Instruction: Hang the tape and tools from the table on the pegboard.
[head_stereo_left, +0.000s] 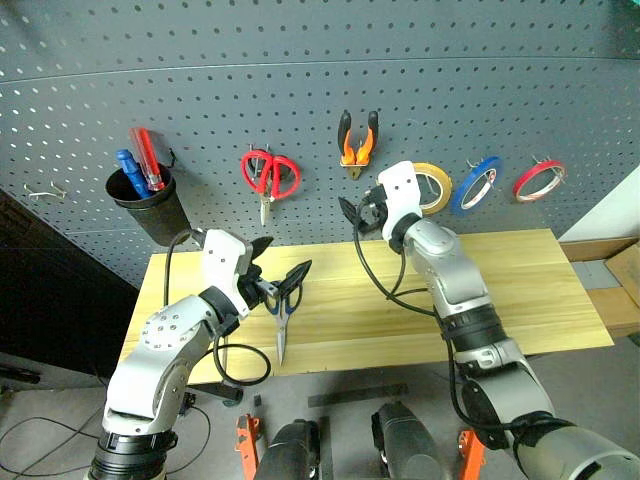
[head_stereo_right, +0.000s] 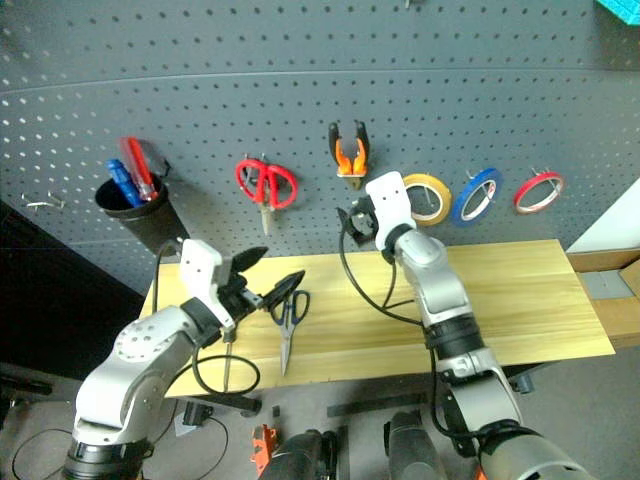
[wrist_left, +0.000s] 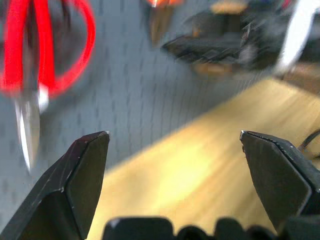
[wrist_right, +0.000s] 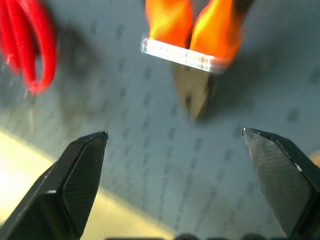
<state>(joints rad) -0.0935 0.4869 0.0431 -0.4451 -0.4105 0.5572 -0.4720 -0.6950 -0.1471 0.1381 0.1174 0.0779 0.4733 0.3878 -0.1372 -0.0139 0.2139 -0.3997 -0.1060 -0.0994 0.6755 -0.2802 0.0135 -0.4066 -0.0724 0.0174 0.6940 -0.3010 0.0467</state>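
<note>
The pegboard (head_stereo_left: 300, 90) is dark grey, dotted with a regular grid of small holes. The worktop (head_stereo_left: 520, 290) is light yellow wood with visible grain. The pliers (head_stereo_left: 357, 142) have orange-and-black handles. Tape rings: yellow tape (head_stereo_left: 436, 186), blue (head_stereo_left: 476, 185), red (head_stereo_left: 539, 181). The hanging scissors (head_stereo_left: 269, 176) are red-handled; the scissors on the worktop (head_stereo_left: 281, 312) have dark blue-grey handles.

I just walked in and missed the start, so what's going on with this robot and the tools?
The robot is hanging tools on the pegboard. The orange-handled pliers and the yellow tape already hang there. The right gripper is open and empty just below the pliers. The left gripper is open above the table, next to the dark-handled scissors lying on it. A slim screwdriver also lies near the table's front edge.
</note>
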